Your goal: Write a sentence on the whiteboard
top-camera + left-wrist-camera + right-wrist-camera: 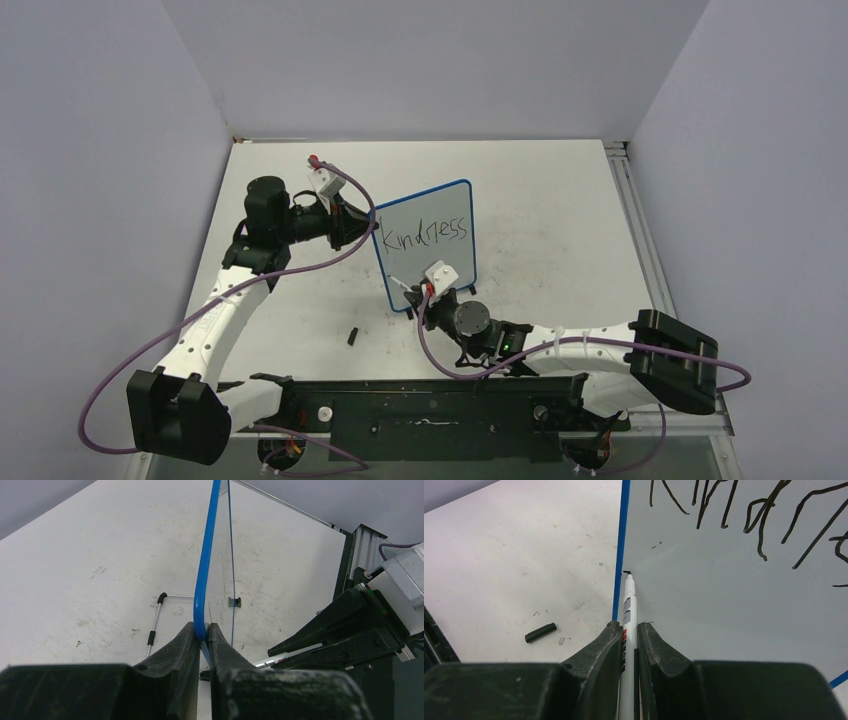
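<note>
The sentence [425, 234] so far reads "Kindness", on the whiteboard [440, 258] standing upright mid-counter [560, 200]. Your left jaws pinch its blue left edge and steady it. Your right jaws are shut on the marker [628, 600], its tip at the board's lower left, just beside the frame. You look to be starting line two, so stroke rightward, below the lettering. The cap [540, 632] lies apart, out of the way.

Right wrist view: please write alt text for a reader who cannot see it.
The right end effector grips a white marker, its black tip at the whiteboard near the blue left edge, below black lettering. A black cap lies on the table to the left.
</note>
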